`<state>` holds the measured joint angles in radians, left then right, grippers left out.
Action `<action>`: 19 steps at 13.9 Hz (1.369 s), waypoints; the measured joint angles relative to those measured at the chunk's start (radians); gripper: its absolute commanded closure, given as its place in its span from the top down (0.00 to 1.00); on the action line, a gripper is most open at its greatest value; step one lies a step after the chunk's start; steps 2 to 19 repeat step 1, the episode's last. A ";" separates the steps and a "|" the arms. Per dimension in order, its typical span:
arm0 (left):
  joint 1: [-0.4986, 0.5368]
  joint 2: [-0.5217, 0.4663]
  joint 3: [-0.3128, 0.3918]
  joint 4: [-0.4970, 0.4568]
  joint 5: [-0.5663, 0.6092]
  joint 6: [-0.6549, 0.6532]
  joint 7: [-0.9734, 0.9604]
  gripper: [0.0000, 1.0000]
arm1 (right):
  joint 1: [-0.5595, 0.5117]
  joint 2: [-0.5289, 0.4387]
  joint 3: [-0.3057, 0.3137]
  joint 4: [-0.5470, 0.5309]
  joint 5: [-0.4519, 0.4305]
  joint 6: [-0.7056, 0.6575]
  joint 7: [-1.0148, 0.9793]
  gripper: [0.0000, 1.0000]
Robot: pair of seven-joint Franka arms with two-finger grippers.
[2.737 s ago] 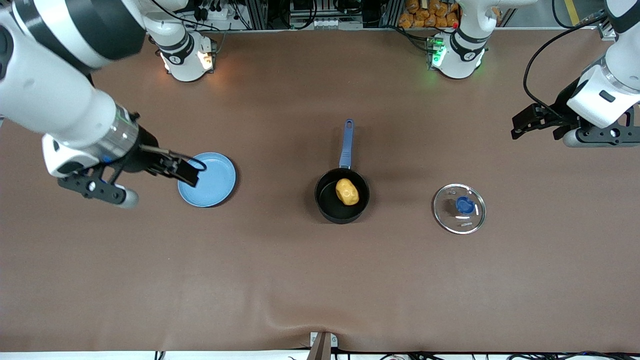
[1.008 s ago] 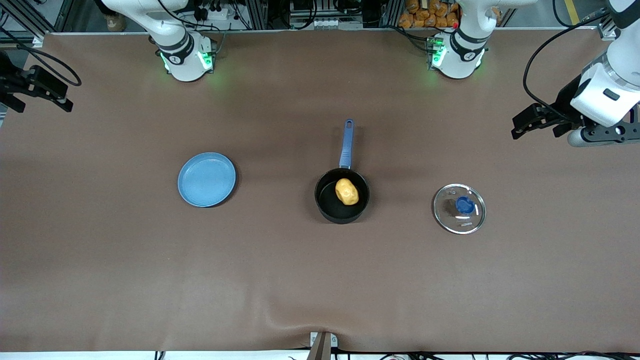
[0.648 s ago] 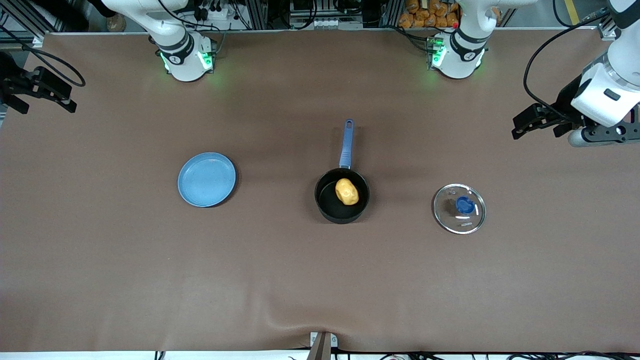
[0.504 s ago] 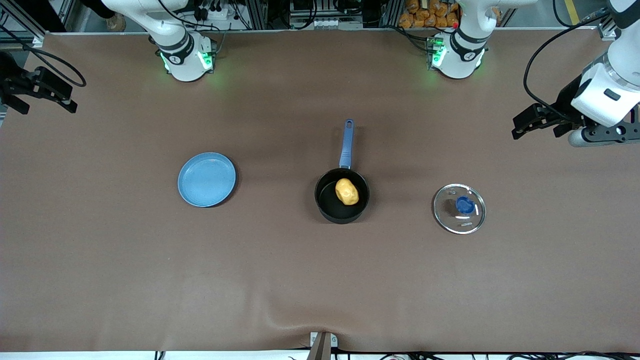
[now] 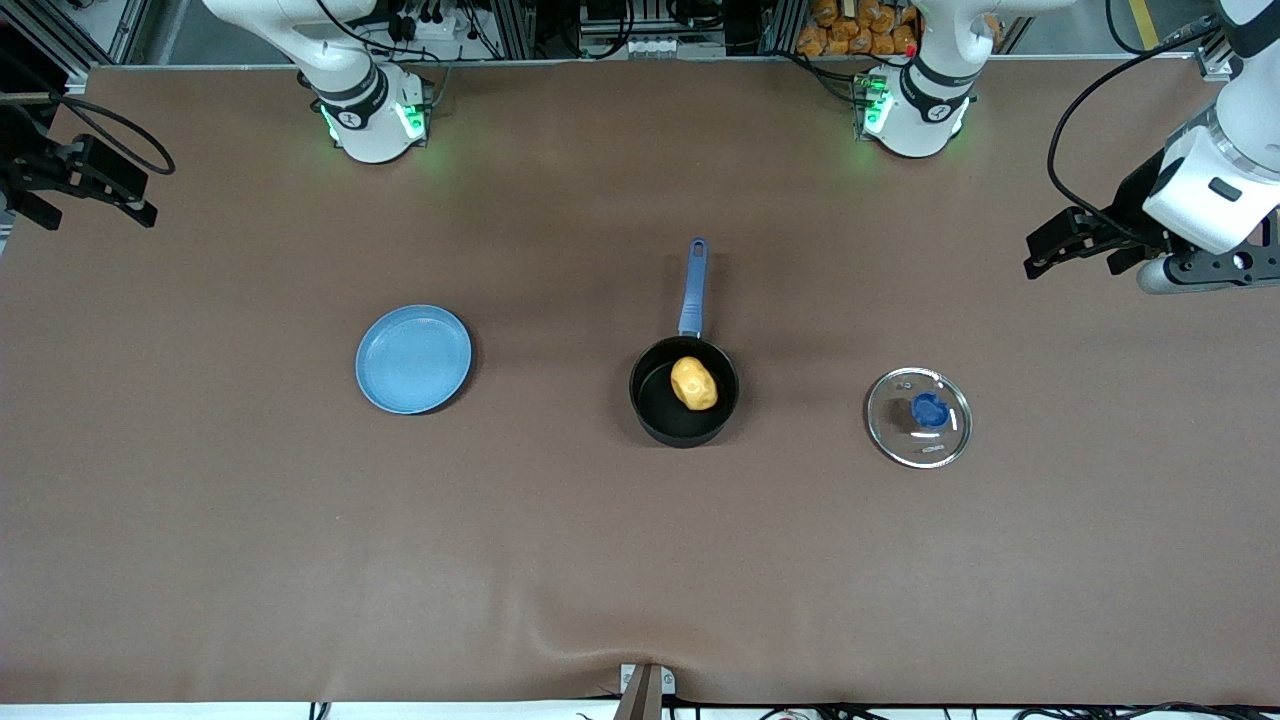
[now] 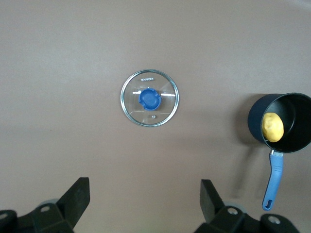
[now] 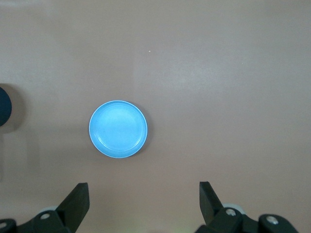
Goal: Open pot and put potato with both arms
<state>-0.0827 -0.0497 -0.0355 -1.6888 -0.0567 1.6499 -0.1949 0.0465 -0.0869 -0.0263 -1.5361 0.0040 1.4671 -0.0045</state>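
Note:
The black pot [image 5: 660, 420] with its blue handle [image 5: 692, 288] stands uncovered mid-table. The yellow potato [image 5: 693, 384] lies inside it. The pot [image 6: 297, 121] and the potato [image 6: 272, 127] also show in the left wrist view. My left gripper [image 5: 1060, 245] is open and empty, high over the left arm's end of the table; its open jaws show in the left wrist view [image 6: 144, 194]. My right gripper [image 5: 85, 185] is open and empty over the right arm's end of the table, and shows in the right wrist view [image 7: 143, 194].
The clear glass lid [image 5: 919, 417] with a blue knob lies flat beside the pot toward the left arm's end; the left wrist view shows it too [image 6: 149, 98]. A light-blue plate [image 5: 413, 359] lies toward the right arm's end, also in the right wrist view [image 7: 118, 129].
My right arm has pulled up and away from over the plate to the right arm's end of the table, then held nearly still. The left arm, pot, potato and lid have not moved.

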 measured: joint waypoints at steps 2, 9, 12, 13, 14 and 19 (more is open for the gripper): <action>0.000 0.000 0.000 0.000 0.000 0.000 0.000 1.00 | 0.001 0.000 0.000 0.000 0.000 0.000 0.000 1.00; 0.000 0.000 0.000 0.000 0.000 0.000 0.000 1.00 | 0.001 0.000 0.000 0.000 0.000 0.000 0.000 1.00; 0.000 0.000 0.000 0.000 0.000 0.000 0.000 1.00 | 0.001 0.000 0.000 0.000 0.000 0.000 0.000 1.00; 0.000 0.000 0.000 0.000 0.000 0.000 0.000 1.00 | 0.001 0.000 0.000 0.000 0.000 0.000 0.000 1.00; 0.000 0.000 0.000 0.000 0.000 0.000 0.000 1.00 | 0.001 0.000 0.000 0.000 0.000 0.000 0.000 1.00; 0.000 0.000 0.000 0.000 0.000 0.000 0.000 1.00 | 0.001 0.000 0.000 0.000 0.000 0.000 0.000 1.00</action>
